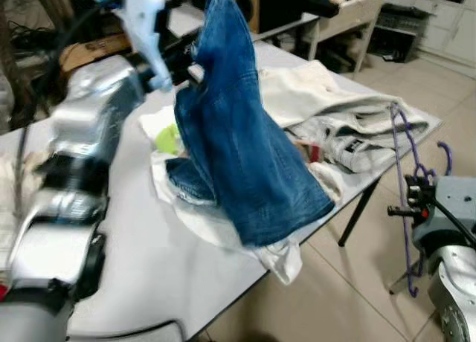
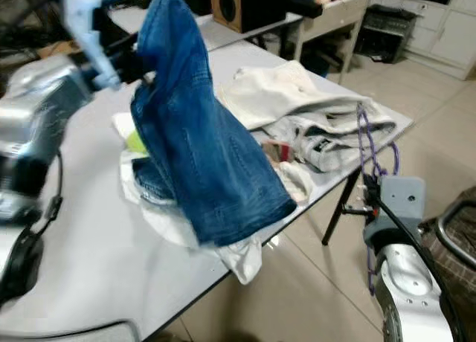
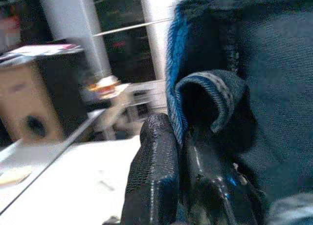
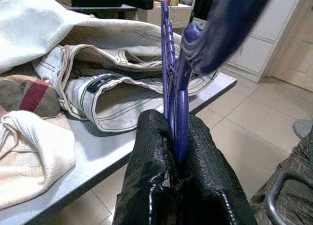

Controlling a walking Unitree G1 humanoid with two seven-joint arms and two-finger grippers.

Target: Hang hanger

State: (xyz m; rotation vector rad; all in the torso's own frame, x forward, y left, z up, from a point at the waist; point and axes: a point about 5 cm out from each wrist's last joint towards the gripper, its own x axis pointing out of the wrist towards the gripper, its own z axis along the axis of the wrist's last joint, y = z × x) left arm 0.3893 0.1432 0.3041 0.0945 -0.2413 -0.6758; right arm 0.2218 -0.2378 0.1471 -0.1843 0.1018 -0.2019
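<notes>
The hanger (image 4: 172, 83) is thin purple plastic, with a ribbed, notched edge along its upright part and a curved hook end. It stands almost upright off the right edge of the bench (image 1: 149, 260), just beside the corner where the clothes lie, its lower end reaching down over the tiled floor (image 1: 349, 282). The right claw (image 4: 178, 151) is clenched on the hanger, both black fingers pressed against the purple shaft. In the right wrist view the top of the hanger is blurred and cut off by the frame.

The left claw (image 3: 181, 151) is raised over the far side of the bench and clamped on a fold of the blue jeans (image 1: 238, 149), which hang down onto a heap of white cloth (image 1: 275, 256). Its fingertips are pinching the edge of the denim and plain to see. Cream trousers (image 1: 312, 89) and pale jeans (image 1: 364, 145) lie crumpled beside them. The left arm is blurred in the head views.
</notes>
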